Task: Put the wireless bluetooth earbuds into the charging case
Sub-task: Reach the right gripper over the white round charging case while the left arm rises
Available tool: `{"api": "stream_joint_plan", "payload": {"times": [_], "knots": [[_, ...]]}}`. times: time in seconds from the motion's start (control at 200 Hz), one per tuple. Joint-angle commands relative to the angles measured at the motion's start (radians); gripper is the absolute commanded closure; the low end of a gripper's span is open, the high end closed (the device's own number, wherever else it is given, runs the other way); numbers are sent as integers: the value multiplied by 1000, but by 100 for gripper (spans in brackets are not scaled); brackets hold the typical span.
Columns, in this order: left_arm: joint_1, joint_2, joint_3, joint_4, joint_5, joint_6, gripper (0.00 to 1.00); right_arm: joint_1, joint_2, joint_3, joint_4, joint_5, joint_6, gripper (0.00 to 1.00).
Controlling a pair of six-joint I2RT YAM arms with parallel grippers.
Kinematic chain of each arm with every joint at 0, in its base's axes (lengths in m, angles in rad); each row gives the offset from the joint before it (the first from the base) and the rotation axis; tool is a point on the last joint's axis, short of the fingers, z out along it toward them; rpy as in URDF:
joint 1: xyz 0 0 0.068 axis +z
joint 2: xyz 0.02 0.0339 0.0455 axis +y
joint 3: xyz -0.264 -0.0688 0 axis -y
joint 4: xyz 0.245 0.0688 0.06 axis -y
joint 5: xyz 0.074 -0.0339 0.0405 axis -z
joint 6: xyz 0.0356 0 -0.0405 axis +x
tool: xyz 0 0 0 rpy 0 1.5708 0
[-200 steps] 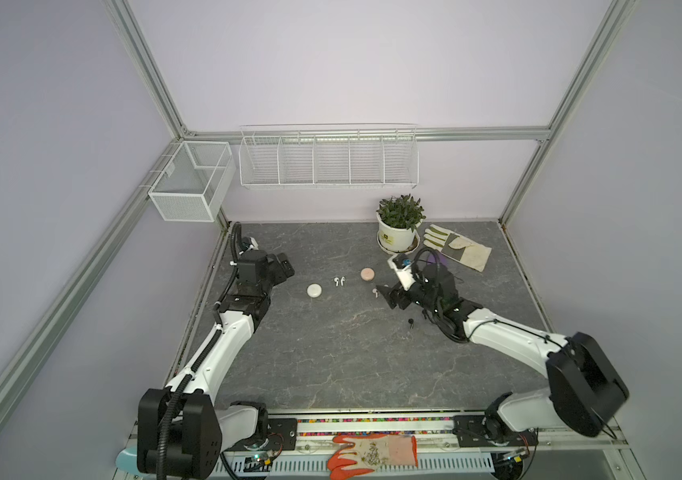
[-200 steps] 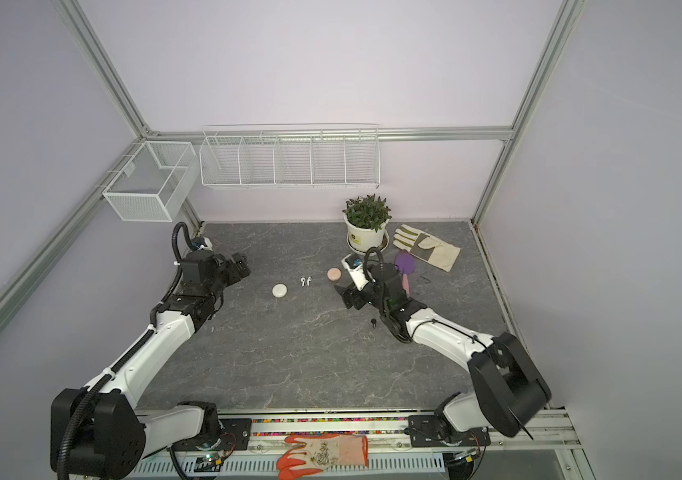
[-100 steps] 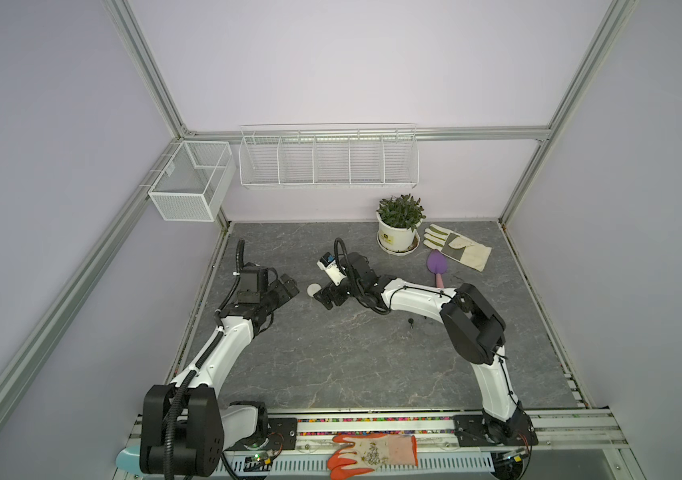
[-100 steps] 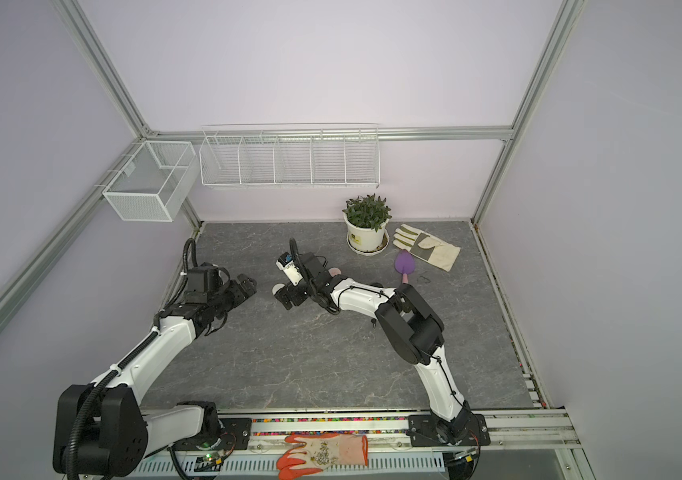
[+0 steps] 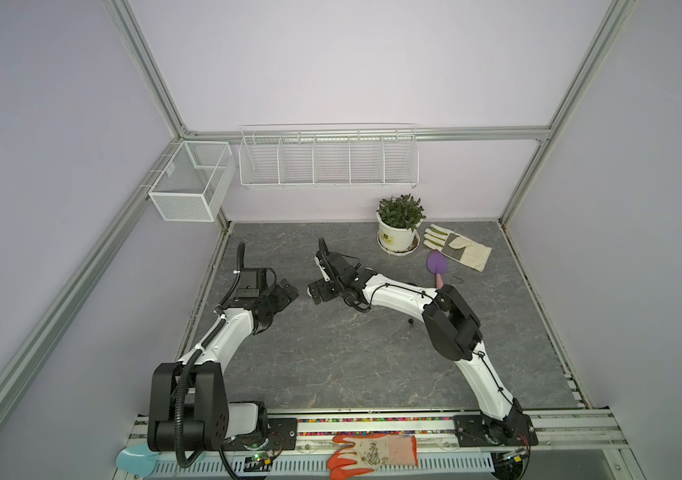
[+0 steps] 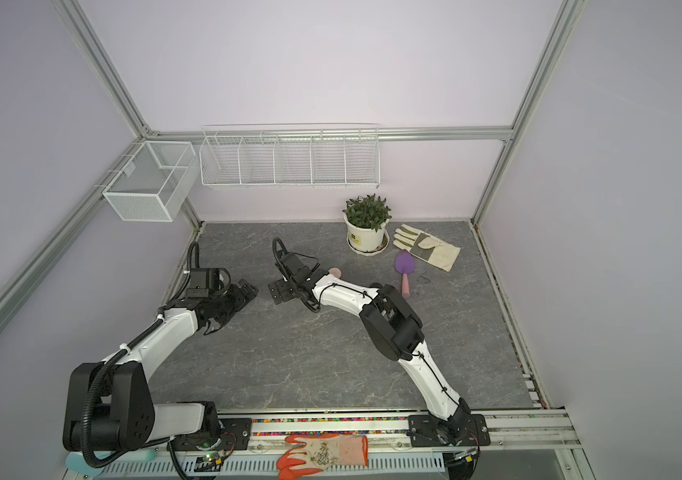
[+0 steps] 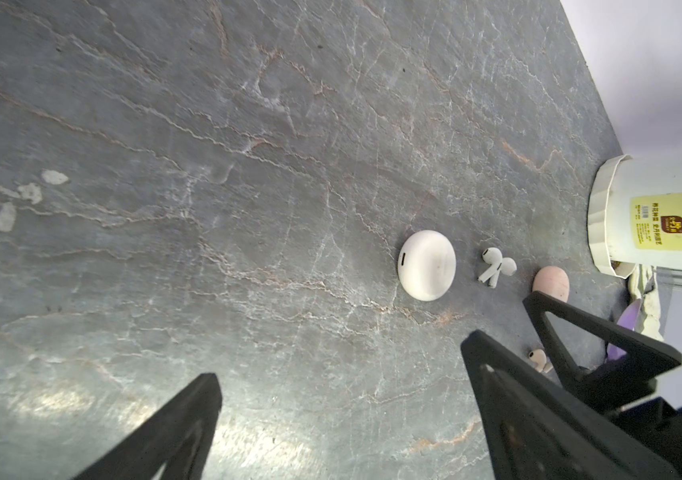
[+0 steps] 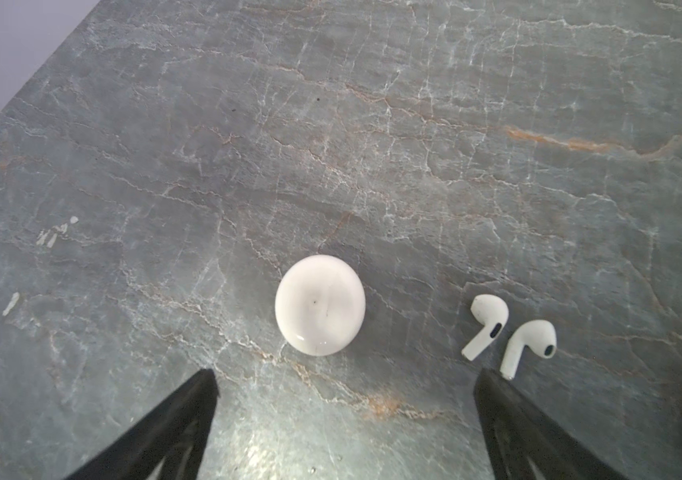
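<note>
A closed white round charging case [image 8: 320,305] lies on the grey stone table, also seen in the left wrist view as the white case [image 7: 426,265]. Beside it lie two white earbuds [image 8: 486,324] [image 8: 528,343], seen as a pair [image 7: 496,266] from the left wrist. A pink case [image 7: 551,283] and one pinkish earbud [image 7: 539,359] lie beyond them. My right gripper [image 8: 345,374] [image 5: 317,291] hovers open just short of the white case. My left gripper [image 7: 339,361] [image 5: 287,293] stands open facing it, with nothing between its fingers. A black earbud [image 5: 410,323] lies under the right arm.
A potted plant [image 5: 397,239], a work glove [image 5: 459,251] and a purple trowel [image 5: 437,264] sit at the back right. Wire baskets [image 5: 327,156] hang on the back wall. An orange glove [image 5: 372,453] lies on the front rail.
The right arm has swung from the middle right across to the left, and its gripper now sits by the white case. The left gripper has come down and slightly toward the middle.
</note>
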Motion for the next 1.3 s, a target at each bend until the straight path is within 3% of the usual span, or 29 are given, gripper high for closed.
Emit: {"api": "stream_joint_plan", "payload": {"times": [0.0, 0.68, 1.299], "knots": [[15, -14, 32, -38, 13, -16, 1, 18, 32, 41, -50, 44, 14, 0], [37, -58, 20, -63, -6, -40, 1, 41, 169, 245, -168, 93, 30, 8], [38, -46, -4, -30, 10, -52, 1, 55, 281, 353, -196, 129, -16, 30]]}}
